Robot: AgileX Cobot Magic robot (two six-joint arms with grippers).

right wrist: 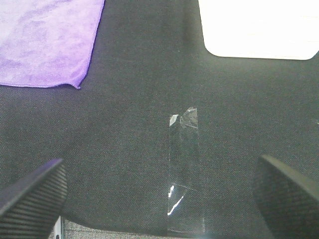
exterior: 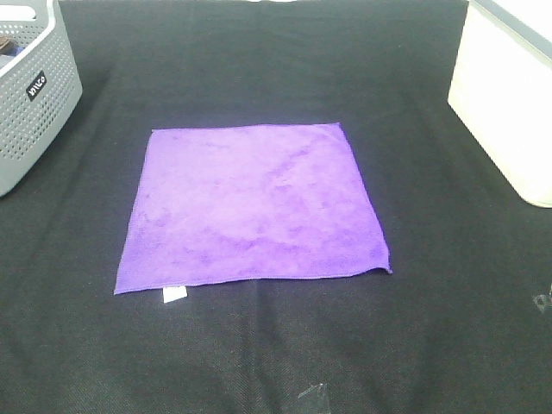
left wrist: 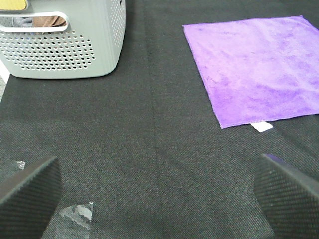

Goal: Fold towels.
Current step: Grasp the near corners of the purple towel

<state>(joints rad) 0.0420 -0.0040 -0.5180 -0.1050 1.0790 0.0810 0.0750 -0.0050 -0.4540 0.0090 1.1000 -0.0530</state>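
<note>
The black cloth-covered table (exterior: 448, 328) takes up nearly the whole scene. The towel (exterior: 254, 203) lies at its middle, spread flat in a single layer with no fold made yet. That placement probably puts its near corners within reach of both arms.

A white bin (exterior: 509, 95) stands well off the towel's right edge, and a grey perforated basket (exterior: 34, 95) stands well off its far left corner. Both are apart from the cloth, which leaves open room for folding.

Neither arm shows in the high view. Each wrist camera shows its own hand back from the towel's near edge. The left gripper (left wrist: 158, 196) is short of the tagged corner and the right gripper (right wrist: 159, 196) is short of the other near corner. On both, the fingers are spread wide and hold nothing, apparently ready to take a corner each.

A strip of clear tape (right wrist: 184, 174) is stuck to the table nearer than the towel, under the right hand.

A small white tag (exterior: 175, 294) sticks out from the towel's near left corner, marking that hem.
</note>
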